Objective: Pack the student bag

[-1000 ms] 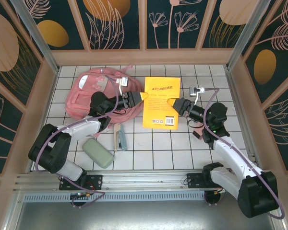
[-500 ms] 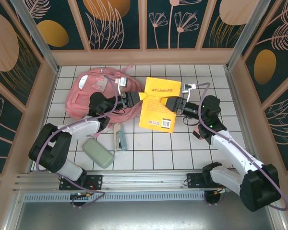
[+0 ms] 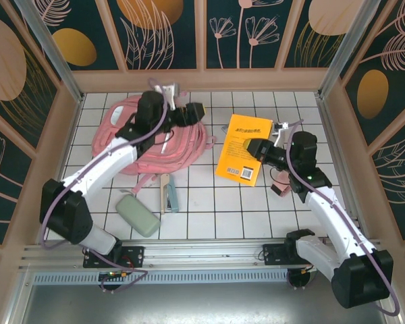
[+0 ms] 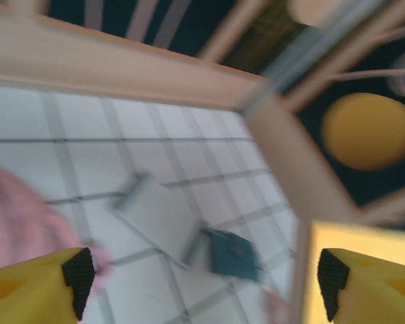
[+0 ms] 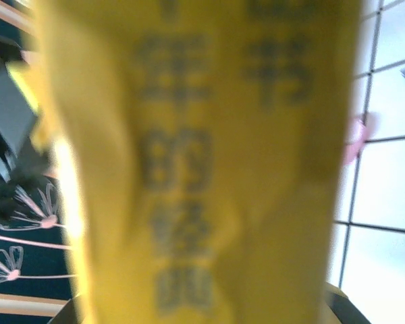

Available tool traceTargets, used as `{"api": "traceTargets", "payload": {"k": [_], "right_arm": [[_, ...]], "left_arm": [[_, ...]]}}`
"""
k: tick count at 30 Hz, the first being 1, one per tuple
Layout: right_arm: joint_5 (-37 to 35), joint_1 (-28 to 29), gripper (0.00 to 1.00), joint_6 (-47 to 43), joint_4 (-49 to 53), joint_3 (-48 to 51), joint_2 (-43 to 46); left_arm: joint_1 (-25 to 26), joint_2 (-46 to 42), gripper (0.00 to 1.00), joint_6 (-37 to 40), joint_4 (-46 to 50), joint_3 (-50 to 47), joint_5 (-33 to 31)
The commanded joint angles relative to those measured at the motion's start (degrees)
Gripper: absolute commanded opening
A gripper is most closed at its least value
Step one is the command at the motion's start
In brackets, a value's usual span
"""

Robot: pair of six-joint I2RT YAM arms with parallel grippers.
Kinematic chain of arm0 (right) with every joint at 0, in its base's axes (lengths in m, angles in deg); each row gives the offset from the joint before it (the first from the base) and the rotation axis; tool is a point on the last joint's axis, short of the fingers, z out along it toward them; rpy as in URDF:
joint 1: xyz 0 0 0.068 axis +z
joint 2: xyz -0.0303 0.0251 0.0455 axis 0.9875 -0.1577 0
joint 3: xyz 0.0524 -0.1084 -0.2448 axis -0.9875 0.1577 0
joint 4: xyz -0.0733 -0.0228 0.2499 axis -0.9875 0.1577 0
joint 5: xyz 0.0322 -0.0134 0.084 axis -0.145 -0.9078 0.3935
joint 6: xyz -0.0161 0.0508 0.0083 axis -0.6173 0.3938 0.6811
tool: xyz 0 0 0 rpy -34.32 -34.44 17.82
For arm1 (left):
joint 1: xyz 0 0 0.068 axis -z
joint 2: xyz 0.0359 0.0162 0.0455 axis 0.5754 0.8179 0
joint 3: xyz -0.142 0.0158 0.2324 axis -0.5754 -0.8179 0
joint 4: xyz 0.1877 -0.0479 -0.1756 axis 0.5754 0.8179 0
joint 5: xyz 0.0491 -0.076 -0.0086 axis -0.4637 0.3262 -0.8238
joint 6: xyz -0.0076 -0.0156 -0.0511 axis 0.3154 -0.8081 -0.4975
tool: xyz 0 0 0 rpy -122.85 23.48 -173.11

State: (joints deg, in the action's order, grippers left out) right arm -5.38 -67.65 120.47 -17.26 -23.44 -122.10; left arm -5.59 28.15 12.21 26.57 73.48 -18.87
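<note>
Reach favours my left gripper (image 3: 196,111), jaws wide apart high above the far edge of the student bag (image 3: 179,142), while my right gripper (image 3: 255,147), clamped on the yellow book (image 3: 239,145), has the bag well off to its left.

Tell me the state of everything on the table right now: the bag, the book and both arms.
student bag: lying flat, whether its opening is unzipped is unclear.
yellow book: closed, outside the bag, held at one edge.
left gripper: jaws wide open, empty, above the bag.
right gripper: jaws shut on the book.
grey pouch: lying on the table, untouched.
</note>
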Motion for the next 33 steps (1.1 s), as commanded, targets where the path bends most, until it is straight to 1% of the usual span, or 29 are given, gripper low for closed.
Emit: {"api": "traceTargets", "payload": {"k": [1, 2, 4, 10, 15, 18, 22, 25, 29, 33], "right_arm": [[-2.6, 0.2, 0.0, -4.1, 2.4, -0.9, 2.2], [-2.7, 0.0, 0.0, -4.2, 2.2, -0.6, 2.1], [-2.5, 0.1, 0.0, -4.5, 1.6, 0.1, 1.7], [-1.5, -0.1, 0.0, -4.1, -1.2, 2.8, 0.3], [0.4, -0.2, 0.0, -3.1, -3.8, 4.8, -0.2], [0.6, -0.2, 0.0, -2.6, -4.4, 5.5, 0.2], [1.1, -0.2, 0.0, -2.2, -5.1, 6.3, 0.2], [1.5, -0.1, 0.0, -2.0, -5.6, 7.0, 0.2], [2.0, -0.2, 0.0, -1.6, -6.4, 7.3, 0.0], [2.4, -0.1, 0.0, -1.7, -6.4, 7.1, -0.2]], "left_arm": [[0.6, 7.9, 0.89, 9.0, 24.8, 7.7, -25.7], [1.1, 10.9, 0.9, 9.3, 26.5, 9.4, -29.2], [2.2, 14.5, 0.91, 10.5, 27.5, 11.1, -32.2], [4.5, 23.0, 0.92, 10.6, 29.9, 15.6, -34.1], [4.6, 28.4, 0.85, 11.0, 30.3, 17.6, -35.5], [4.6, 29.6, 0.78, 11.4, 30.1, 17.5, -37.6], [4.6, 29.6, 0.65, 11.9, 29.3, 16.7, -38.1], [4.5, 29.3, 0.56, 12.0, 28.7, 15.7, -37.5], [3.7, 28.8, 0.4, 11.8, 27.8, 14.5, -36.8], [2.6, 28.1, 0.32, 11.9, 26.9, 14.0, -34.3]]}}
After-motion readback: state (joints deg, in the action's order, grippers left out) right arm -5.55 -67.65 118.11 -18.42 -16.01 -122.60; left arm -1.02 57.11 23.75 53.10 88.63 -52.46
